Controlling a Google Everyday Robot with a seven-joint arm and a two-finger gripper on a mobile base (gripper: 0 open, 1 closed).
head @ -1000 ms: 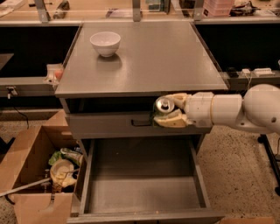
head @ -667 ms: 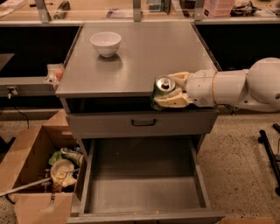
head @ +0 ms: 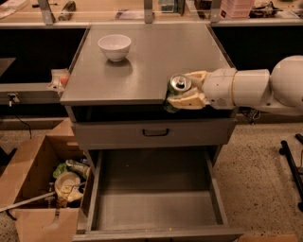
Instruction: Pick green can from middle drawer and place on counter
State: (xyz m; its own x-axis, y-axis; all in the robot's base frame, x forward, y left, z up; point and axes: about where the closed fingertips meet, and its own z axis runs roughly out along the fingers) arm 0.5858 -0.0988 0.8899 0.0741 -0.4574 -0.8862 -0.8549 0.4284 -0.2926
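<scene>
My gripper comes in from the right on a white arm and is shut on the green can, its cream fingers on either side of it. The can is upright with its silver top showing, held at the front edge of the counter, its lower part in front of the edge. The middle drawer is pulled open below, its grey floor bare.
A white bowl stands on the counter at the back left. A closed drawer front with a black handle sits under the counter. An open cardboard box with rubbish stands on the floor at the left. A tan shelf with clutter runs behind.
My gripper has lifted the green can from in front of the upper drawer up to the counter's front edge, and moved it slightly right.
</scene>
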